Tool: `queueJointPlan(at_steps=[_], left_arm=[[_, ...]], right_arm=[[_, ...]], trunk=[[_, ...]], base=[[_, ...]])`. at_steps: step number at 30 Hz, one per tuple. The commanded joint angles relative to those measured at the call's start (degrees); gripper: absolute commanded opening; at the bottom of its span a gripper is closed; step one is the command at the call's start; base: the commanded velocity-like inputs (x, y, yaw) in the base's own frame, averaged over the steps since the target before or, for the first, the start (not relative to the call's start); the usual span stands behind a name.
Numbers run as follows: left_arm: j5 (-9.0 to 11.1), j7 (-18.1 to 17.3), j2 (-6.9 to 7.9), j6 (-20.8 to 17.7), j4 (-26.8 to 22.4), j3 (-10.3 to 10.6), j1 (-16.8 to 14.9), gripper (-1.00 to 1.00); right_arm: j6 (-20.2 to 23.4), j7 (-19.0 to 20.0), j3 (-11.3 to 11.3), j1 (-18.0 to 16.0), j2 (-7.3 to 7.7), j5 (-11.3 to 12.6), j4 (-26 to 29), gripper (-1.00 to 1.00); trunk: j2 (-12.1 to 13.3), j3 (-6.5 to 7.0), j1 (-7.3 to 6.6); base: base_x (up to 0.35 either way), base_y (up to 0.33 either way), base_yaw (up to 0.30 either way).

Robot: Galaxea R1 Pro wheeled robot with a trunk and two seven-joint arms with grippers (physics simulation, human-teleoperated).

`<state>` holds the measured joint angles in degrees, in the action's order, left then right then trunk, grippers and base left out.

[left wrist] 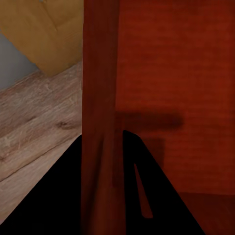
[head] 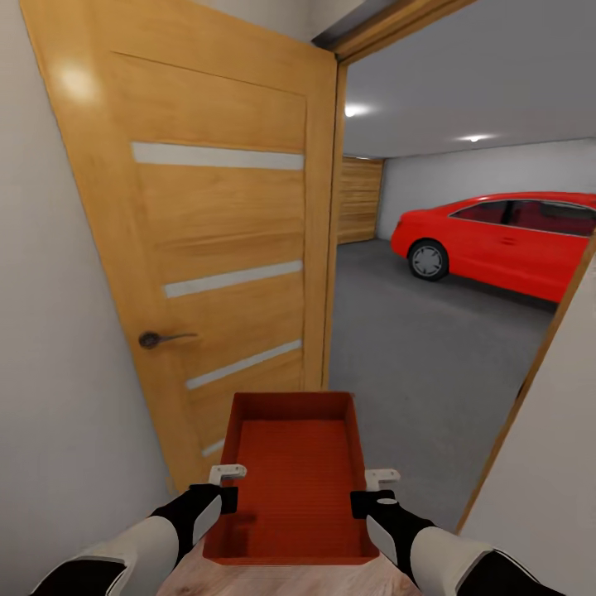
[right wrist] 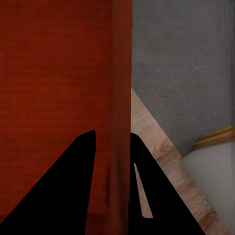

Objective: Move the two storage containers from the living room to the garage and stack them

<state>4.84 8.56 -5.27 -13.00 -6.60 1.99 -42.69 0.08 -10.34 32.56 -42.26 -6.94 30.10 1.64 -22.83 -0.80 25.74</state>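
I hold one orange-red storage container (head: 294, 480) level in front of me, long side pointing ahead. My left gripper (head: 223, 497) is shut on its left wall and my right gripper (head: 372, 501) on its right wall. In the left wrist view the wall runs between the dark fingers of the left gripper (left wrist: 100, 134), with the ribbed base (left wrist: 171, 73) beside it. The right gripper (right wrist: 112, 132) clamps the other wall the same way. Through the doorway lies the garage with its dark grey floor (head: 414, 356). The living room is out of view.
An open wooden door (head: 215, 232) with a dark handle (head: 153, 339) stands close on my left. The door frame (head: 530, 372) and a white wall (head: 555, 463) bound the right. A red car (head: 513, 240) is parked at the garage's far right. Light wood planks (left wrist: 39, 117) lie below me.
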Motion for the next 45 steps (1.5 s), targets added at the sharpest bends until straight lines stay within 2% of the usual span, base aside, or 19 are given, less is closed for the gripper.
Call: queueJointPlan(at_steps=[1, 30, 45], left_arm=[[-0.68, 0.4, -0.01, 0.26, -0.33, -0.67, -0.03, -1.0], [-0.63, 0.39, -0.01, 0.26, -0.3, -0.67, -0.03, -1.0], [-0.62, 0.32, -0.05, 0.26, -0.29, -0.67, -0.03, -1.0]], right_arm=[[0.1, 0.14, 1.01, -0.01, -0.19, 1.28, -0.08, -1.0], [0.01, 0.12, 0.96, -0.01, -0.18, 1.28, -0.1, -1.0], [0.01, 0.14, 1.0, -0.01, -0.2, 1.28, -0.1, -1.0]], trunk=[[-0.09, -0.08, 0.05], [-0.09, -0.08, 0.05], [-0.09, -0.08, 0.05]], base=[[0.179, 0.091, -0.247], [0.025, 0.005, -0.203], [0.188, 0.151, -0.073]])
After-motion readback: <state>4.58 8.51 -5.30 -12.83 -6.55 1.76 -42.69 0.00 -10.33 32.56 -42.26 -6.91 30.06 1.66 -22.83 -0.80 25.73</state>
